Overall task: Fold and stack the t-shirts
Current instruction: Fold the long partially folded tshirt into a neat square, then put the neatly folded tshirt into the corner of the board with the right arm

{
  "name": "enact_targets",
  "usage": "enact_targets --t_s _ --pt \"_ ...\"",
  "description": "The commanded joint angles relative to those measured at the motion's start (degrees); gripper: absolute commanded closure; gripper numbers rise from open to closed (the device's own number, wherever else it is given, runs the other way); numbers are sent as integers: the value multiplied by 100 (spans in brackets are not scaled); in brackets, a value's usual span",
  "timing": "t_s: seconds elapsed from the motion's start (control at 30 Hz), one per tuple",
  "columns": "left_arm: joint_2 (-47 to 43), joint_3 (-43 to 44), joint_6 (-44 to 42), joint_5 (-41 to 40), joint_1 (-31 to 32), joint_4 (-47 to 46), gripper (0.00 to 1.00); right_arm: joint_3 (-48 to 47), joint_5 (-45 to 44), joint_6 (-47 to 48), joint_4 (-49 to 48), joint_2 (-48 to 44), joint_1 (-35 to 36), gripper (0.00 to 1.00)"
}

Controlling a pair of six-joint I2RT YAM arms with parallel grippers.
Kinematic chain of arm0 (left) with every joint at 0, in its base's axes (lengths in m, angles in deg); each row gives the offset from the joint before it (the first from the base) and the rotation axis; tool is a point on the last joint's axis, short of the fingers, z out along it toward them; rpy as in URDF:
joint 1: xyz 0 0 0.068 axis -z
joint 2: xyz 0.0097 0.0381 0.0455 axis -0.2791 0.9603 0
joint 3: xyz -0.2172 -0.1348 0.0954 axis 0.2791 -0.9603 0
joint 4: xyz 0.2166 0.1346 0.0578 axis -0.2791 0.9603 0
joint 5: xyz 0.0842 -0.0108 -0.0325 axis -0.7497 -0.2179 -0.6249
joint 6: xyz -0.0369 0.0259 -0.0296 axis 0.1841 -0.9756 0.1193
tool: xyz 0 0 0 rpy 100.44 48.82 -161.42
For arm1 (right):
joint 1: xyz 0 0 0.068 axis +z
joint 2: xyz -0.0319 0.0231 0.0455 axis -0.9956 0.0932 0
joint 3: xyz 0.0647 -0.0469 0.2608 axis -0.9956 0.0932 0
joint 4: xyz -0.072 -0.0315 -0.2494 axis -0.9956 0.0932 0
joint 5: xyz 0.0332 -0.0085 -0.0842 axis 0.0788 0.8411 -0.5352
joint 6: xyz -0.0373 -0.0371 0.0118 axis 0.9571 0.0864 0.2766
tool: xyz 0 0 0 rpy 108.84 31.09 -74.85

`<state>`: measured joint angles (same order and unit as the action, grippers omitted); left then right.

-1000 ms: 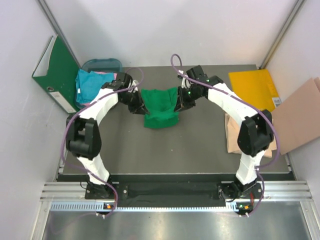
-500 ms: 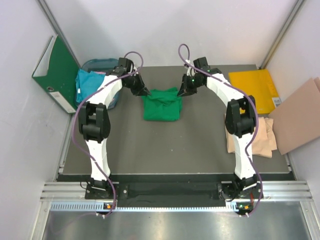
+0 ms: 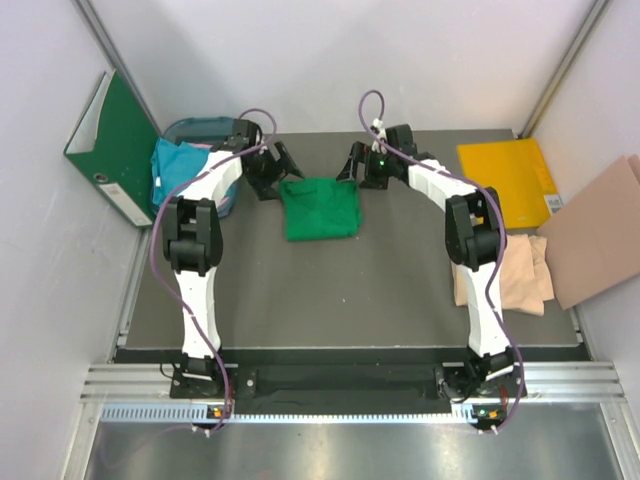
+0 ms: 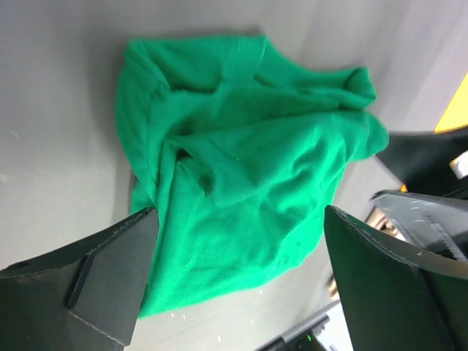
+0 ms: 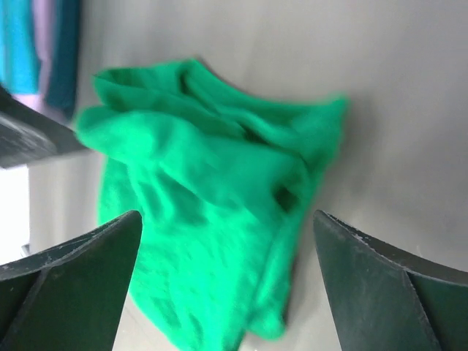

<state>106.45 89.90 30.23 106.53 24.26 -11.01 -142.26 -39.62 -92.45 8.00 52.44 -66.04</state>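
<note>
Pinched at its far corners half a second back, now let go: bright green cotton t-shirt [image 3: 320,208], lying in a rumpled, roughly square fold on the dark grey worktop [image 3: 380,290], upper centre of the frame. Left end effector [image 3: 272,170] and right end effector [image 3: 356,165] both spread wide, holding nothing, just beside the shirt's upper corners. Upper left: translucent blue plastic bin [image 3: 215,126], with a teal-blue t-shirt [image 3: 178,165] spilling over its rim. Right side: beige-peach t-shirt [image 3: 510,275], loosely flat on the worktop.
</note>
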Motion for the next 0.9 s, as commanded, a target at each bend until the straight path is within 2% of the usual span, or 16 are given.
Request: enact_targets --t_s 0.0,0.1,0.23,0.37,0.47,0.63,0.87 --pt "-589 19 -95 -369 -32 -569 1 768 -507 -317 -1300 -1200 -95 0" --pt "-1020 -394 -508 -607 -32 -587 1 1014 -665 79 -766 -1623 -103 0" --pt "-1284 -1018 -816 -520 -32 -516 1 1567 -736 369 -377 -1975 -103 0" --pt "-1381 -1904 -720 -370 -23 -700 1 2322 -587 291 -429 -2064 -95 0" --pt "-1382 -2345 -571 -326 -23 -973 1 2499 -516 203 -420 -1906 -42 0" --pt "-1145 -2505 -413 -168 -6 -1342 1 2509 -569 150 -525 -1502 213 0" --pt "-591 -2074 -413 25 65 -1413 1 1764 -639 -61 -640 -755 547 0"
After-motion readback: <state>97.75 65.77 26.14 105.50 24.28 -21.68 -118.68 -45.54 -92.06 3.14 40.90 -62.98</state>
